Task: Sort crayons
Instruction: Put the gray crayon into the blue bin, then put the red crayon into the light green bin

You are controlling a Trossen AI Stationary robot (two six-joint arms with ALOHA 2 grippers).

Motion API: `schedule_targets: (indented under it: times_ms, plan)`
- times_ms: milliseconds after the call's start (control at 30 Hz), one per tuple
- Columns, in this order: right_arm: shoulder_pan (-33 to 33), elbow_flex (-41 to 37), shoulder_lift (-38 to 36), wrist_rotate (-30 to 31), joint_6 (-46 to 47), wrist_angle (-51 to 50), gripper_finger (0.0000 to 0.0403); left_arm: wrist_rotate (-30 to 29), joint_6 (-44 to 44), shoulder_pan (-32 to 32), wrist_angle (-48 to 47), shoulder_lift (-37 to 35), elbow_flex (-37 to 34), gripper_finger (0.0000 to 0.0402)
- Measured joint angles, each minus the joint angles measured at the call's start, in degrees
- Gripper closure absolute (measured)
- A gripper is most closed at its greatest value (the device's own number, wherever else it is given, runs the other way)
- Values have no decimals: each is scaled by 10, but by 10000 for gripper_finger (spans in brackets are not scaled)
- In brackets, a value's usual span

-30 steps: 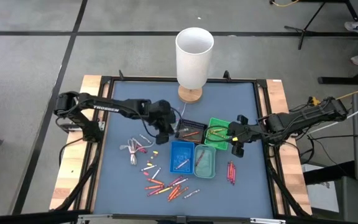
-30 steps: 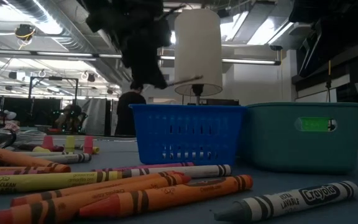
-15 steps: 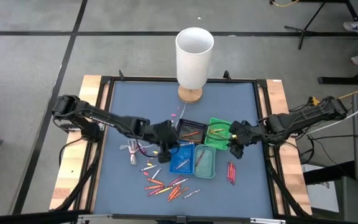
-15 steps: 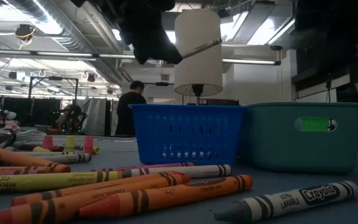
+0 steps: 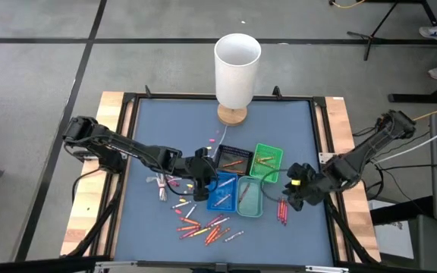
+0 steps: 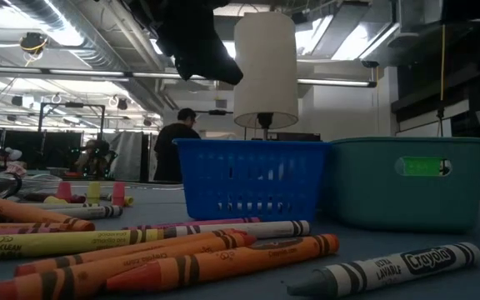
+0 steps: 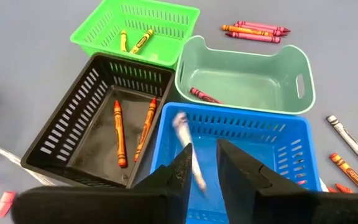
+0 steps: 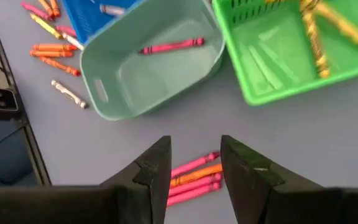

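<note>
Four small trays stand together: black (image 5: 232, 159) with orange crayons (image 7: 120, 130), green (image 5: 266, 159) with yellow ones (image 7: 138, 40), teal (image 5: 250, 197) with one pink crayon (image 8: 169, 46), and blue (image 5: 222, 189). My left gripper (image 7: 204, 165) hangs open over the blue tray's wall (image 7: 229, 127). A pale crayon (image 7: 185, 134) shows blurred in the blue tray, just past the fingers. My right gripper (image 8: 194, 155) is open and empty, well above a small bunch of pink and orange crayons (image 8: 194, 174) lying on the mat right of the teal tray.
Several loose crayons (image 5: 203, 226) lie on the mat near the front edge, left of the trays. A white cord bundle (image 5: 160, 184) lies left of the trays. A tall white cylinder on a wooden foot (image 5: 237, 72) stands at the far edge. A person (image 6: 173, 146) shows in the room behind.
My left gripper has gone toward the table's near edge, from beside the black tray to over the blue tray. The pale crayon that stuck out of it in the low view no longer shows there. My right gripper has gone from the green tray toward the near edge, to the pink bunch.
</note>
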Motion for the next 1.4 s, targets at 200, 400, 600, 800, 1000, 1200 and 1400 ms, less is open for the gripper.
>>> schedule_targets:
  times_ms: [200,400,600,800,1000,1200,1400]
  plan:
    - [48,0,67,3,78,1,267,-2,0,1,0,0,0,331]
    - [61,0,134,-35,155,1,267,-3,0,1,0,0,0,331]
    - [60,0,193,-86,181,3,267,-3,0,1,0,0,0,330]
    - [60,0,233,-94,182,27,267,-3,0,1,0,0,0,330]
    - [60,0,255,-97,182,44,267,-2,0,1,-1,0,0,330]
    - [60,0,276,-98,182,44,267,-2,0,1,-1,0,0,331]
    - [60,2,293,-112,182,45,267,-2,0,1,-1,0,0,331]
